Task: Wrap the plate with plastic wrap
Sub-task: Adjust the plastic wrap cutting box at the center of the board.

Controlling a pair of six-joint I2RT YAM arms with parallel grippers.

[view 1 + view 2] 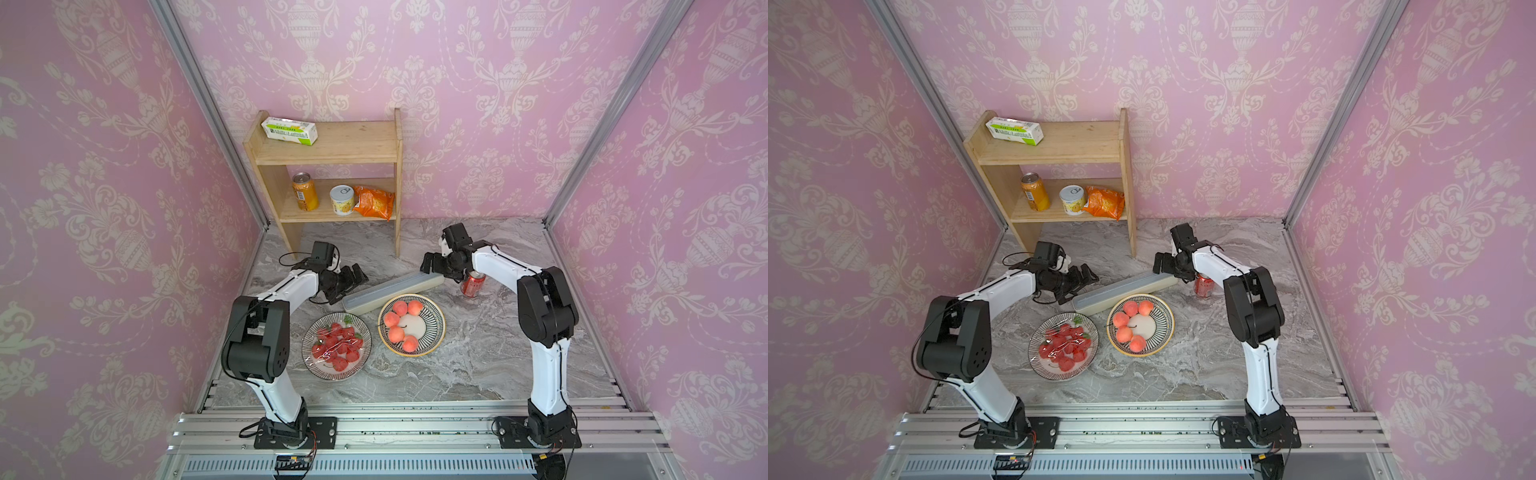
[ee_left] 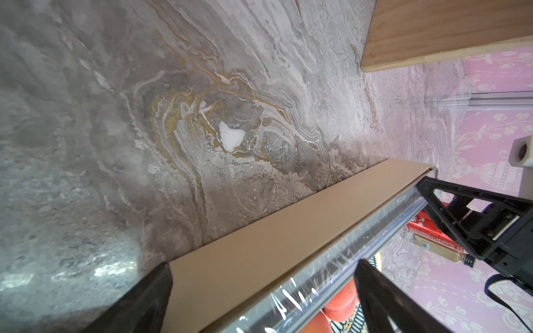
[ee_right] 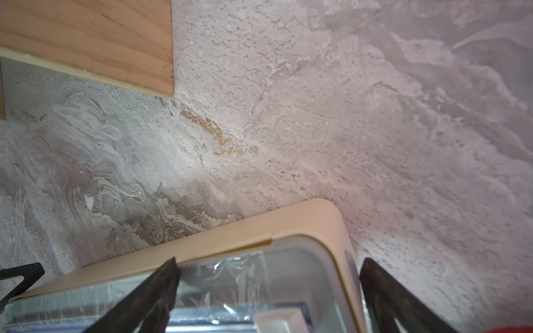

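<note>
at the middle of the marble table [image 1: 478, 365], the long cream dispenser box [image 1: 392, 292] is lying slantwise, and the plastic wrap [image 2: 317, 278] is showing as a crinkled, glossy strip running along the box's grey top. at one end of the box the left gripper [image 1: 357, 277] is hovering with its jaws standing wide apart, one finger beside the cream side wall and the other at the grey top's far edge; whether either is touching the box i cannot tell. at the opposite end of the box the right gripper [image 1: 430, 262] is hanging with its jaws spread wide too, one finger over the clear top and the other just past the box's rounded corner, closing on nothing. just beside the box's long side, toward the arm bases, the plate of peaches [image 1: 432, 332] is sitting uncovered, and a little farther from the box the plate of strawberries [image 1: 309, 357] is sitting with shiny film lying over the fruit. just beyond the box's right-gripper end a red can [image 1: 473, 286] is standing, partly hidden by the right arm. well behind the box a wooden shelf [image 1: 353, 145] is standing against the wall.
</note>
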